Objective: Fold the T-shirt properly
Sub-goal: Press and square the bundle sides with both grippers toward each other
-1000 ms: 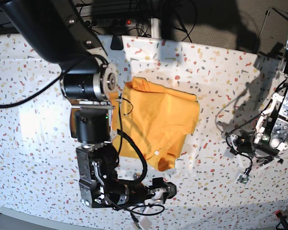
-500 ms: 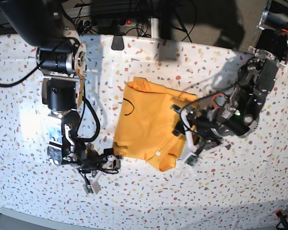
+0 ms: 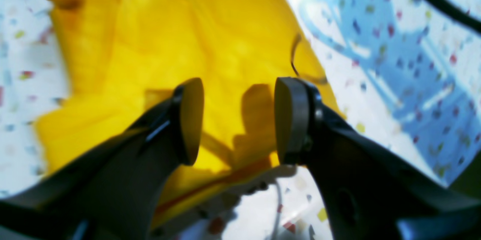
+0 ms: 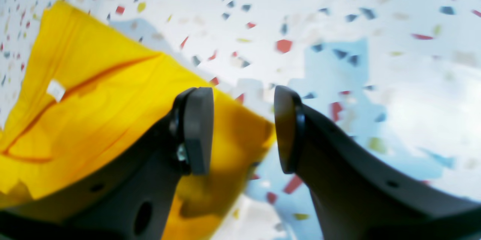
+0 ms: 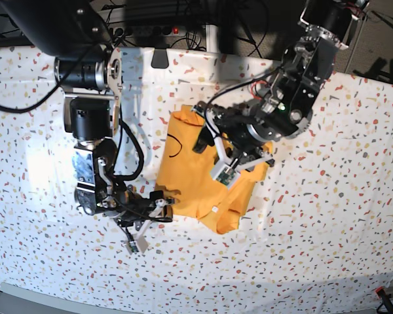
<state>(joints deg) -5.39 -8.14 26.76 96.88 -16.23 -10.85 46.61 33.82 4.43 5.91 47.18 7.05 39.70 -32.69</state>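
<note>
The orange-yellow T-shirt (image 5: 187, 183) lies folded into a rough rectangle at the middle of the table, with a thin black line mark (image 5: 172, 145) near its left edge. My left gripper (image 5: 204, 129) hovers open over the shirt's upper part; in the left wrist view (image 3: 236, 120) nothing sits between the pads and the black mark (image 3: 294, 59) lies just beyond the right finger. My right gripper (image 5: 162, 201) is open at the shirt's lower left corner; in the right wrist view (image 4: 242, 131) that corner (image 4: 259, 127) lies between the pads, ungripped. A small white label (image 4: 55, 89) shows on the cloth.
The table is covered with a white speckled cloth (image 5: 327, 229). Cables and a power strip (image 5: 150, 29) lie beyond the back edge. Both arms' bulky links stand over the table, the right wrist arm (image 5: 88, 118) at left and the left wrist arm (image 5: 295, 91) at upper right.
The left gripper has swung from the table's right side to above the shirt's upper part. The right gripper has moved to the shirt's lower left corner. The shirt has barely shifted.
</note>
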